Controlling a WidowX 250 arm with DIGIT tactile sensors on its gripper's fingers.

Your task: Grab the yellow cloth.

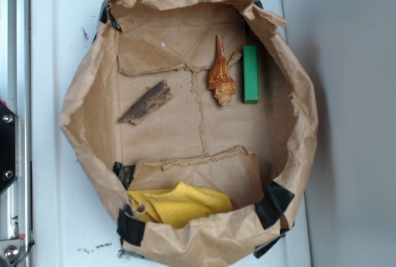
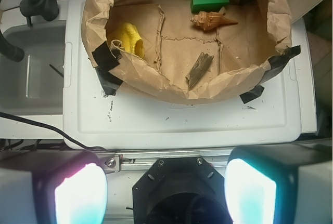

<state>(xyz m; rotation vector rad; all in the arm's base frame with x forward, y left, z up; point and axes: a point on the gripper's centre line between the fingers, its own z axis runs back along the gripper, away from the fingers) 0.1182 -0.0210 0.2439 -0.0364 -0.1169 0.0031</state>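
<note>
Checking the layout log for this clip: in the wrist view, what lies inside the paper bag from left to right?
Yellow cloth → piece of bark → green block. The seashell overlaps the block's span, so I leave it unplaced.

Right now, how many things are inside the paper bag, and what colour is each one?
Yellow: 1, the yellow cloth
Green: 1, the green block
Orange-brown: 1, the seashell
Dark brown: 1, the piece of wood
Total: 4

Cloth in the paper bag's corner, well apart from shell beside block.
</note>
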